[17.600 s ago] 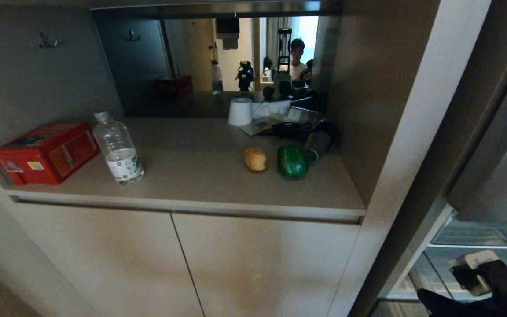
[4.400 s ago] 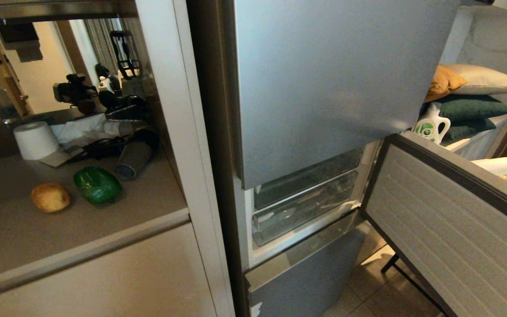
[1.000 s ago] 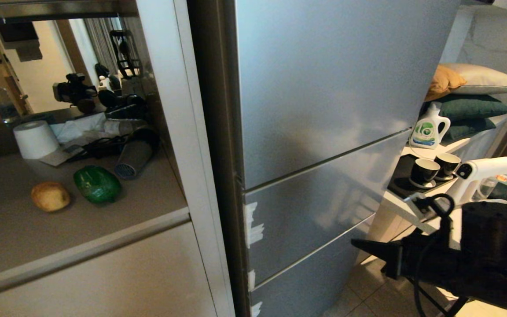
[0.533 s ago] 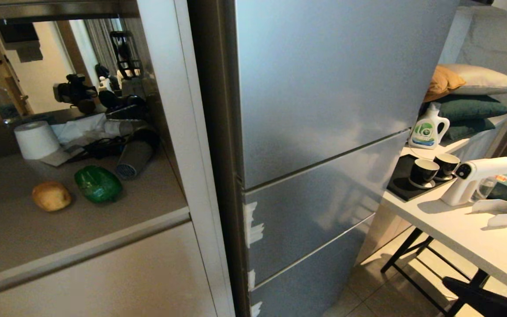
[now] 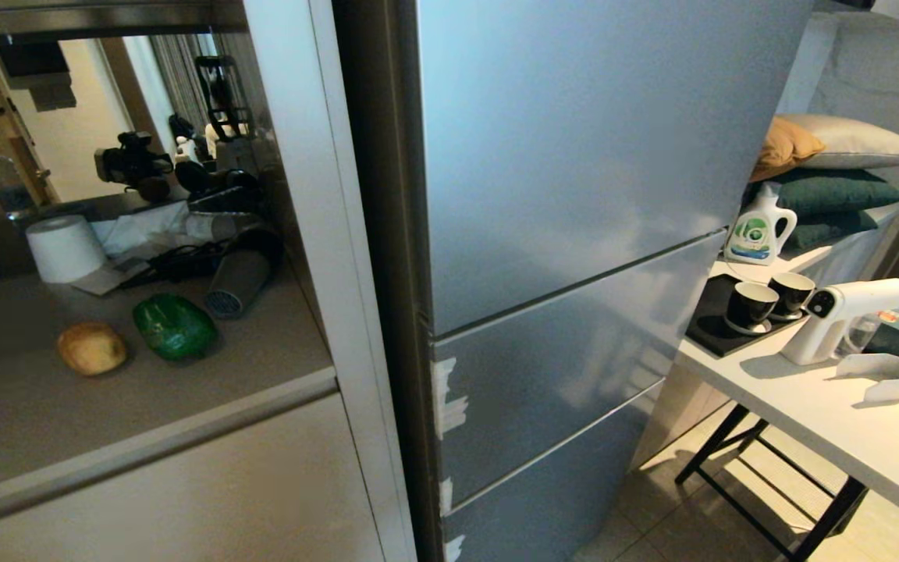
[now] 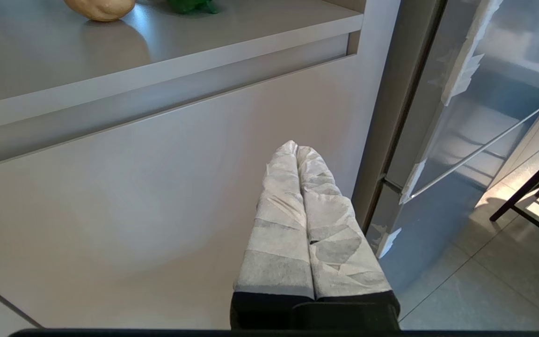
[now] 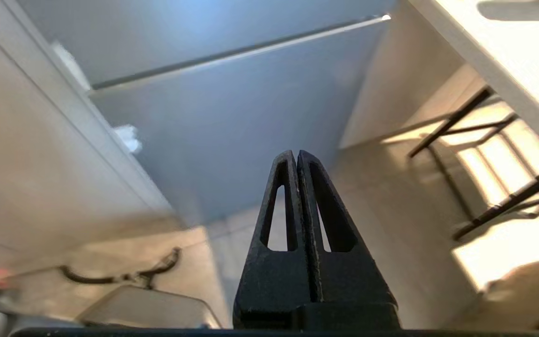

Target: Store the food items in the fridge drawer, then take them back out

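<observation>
Food: my potato (image 5: 91, 348) and green pepper (image 5: 175, 326) sit side by side on the counter (image 5: 184, 406), at about 9 o'clock from the fridge.
Drawer: hidden behind the closed middle fridge panel (image 5: 559, 367).
Left gripper (image 6: 296, 149): clenched, empty, low by the cabinet, nearer the food.
Right gripper (image 7: 296, 154): clenched, empty, low by the fridge's bottom panels.

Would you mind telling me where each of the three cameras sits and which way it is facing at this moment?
Head view: on the robot's head, looking down at the closed fridge, the potato and the pepper on the counter; no arm shows.
Left wrist view: behind the shut left gripper, facing the cabinet door below the counter.
Right wrist view: behind the shut right gripper, facing the fridge's lower panels and the floor.
Shared: all three show the fridge front; head and left wrist both show the potato.
</observation>
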